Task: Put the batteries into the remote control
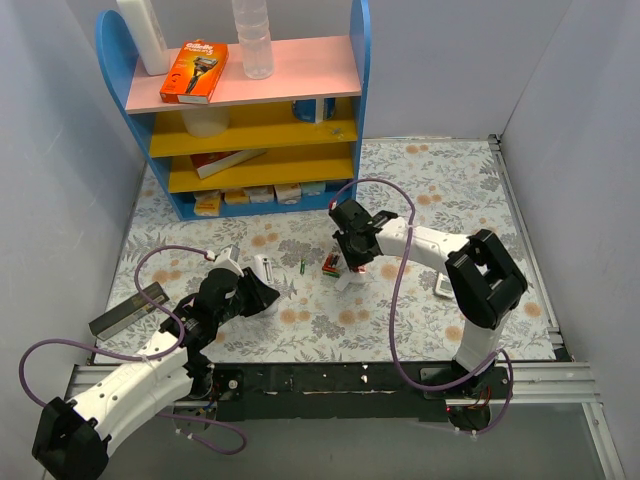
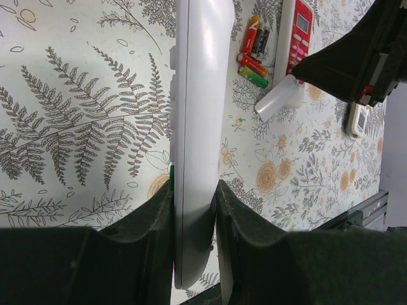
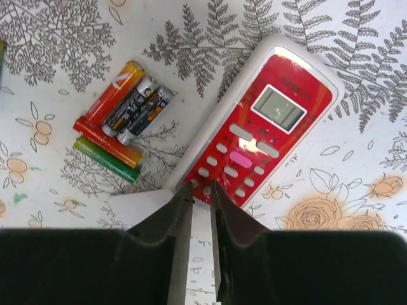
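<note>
The white remote control (image 2: 200,95) is held on edge, clamped between the fingers of the left gripper (image 2: 194,190), above the flowered tablecloth (image 1: 450,180) at the left of the table. The batteries (image 3: 121,124) are laid in a tight cluster on the cloth near the middle. Five are counted there: one orange, two dark, one red and one green. A single green battery (image 1: 302,267) is seen apart, between the cluster and the held remote.

A red-and-white remote (image 3: 267,127) is laid face up just beside the cluster. The right gripper (image 3: 200,185) is poised at that remote's lower end, its jaws set narrowly apart with nothing seen between them; whether the tips touch it cannot be told. A loose white cover (image 3: 143,203) is found just below the cluster, partly hidden by the right fingers.

A small white remote (image 1: 443,287) is placed well apart on the right, which makes three remotes. A dark box (image 1: 130,308) is set at the left edge. A blue shelf (image 1: 250,130) is stood at the back, with an orange package (image 1: 195,72) and a clear bottle (image 1: 253,40) on top.
</note>
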Robot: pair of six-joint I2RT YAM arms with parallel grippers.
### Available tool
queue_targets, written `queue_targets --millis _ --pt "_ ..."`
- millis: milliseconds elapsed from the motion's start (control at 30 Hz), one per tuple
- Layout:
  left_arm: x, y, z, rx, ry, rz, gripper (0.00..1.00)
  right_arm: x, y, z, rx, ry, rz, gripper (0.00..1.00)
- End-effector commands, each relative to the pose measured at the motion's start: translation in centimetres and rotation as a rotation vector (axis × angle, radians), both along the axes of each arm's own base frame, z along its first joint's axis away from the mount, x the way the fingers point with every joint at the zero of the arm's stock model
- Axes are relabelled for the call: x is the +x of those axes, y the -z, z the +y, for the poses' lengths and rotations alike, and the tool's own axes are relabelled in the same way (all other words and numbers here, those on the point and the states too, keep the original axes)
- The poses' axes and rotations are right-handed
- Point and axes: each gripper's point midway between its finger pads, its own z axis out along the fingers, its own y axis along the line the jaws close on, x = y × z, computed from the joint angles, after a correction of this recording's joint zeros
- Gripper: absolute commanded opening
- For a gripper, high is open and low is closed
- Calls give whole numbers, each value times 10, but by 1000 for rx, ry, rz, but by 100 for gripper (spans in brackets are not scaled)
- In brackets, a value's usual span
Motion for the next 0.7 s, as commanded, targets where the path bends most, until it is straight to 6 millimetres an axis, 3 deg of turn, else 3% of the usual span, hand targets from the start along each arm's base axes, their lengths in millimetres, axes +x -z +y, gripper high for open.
queue_targets --millis 0,100,233,367,667 --pt "7 -16 -3 -24 5 -53 0 -2 -29 1 14 -49 -44 26" --pt "7 -15 -3 -19 6 -50 0 1 -42 8 51 -52 -66 29" --pt "7 -16 -3 -23 5 -53 0 1 -58 43 200 -173 -92 34" --pt "7 -17 -3 -21 7 -55 0 -4 -50 59 239 -261 -46 41" --pt "7 -18 -2 -18 3 -62 0 -18 -25 72 230 -412 35 41"
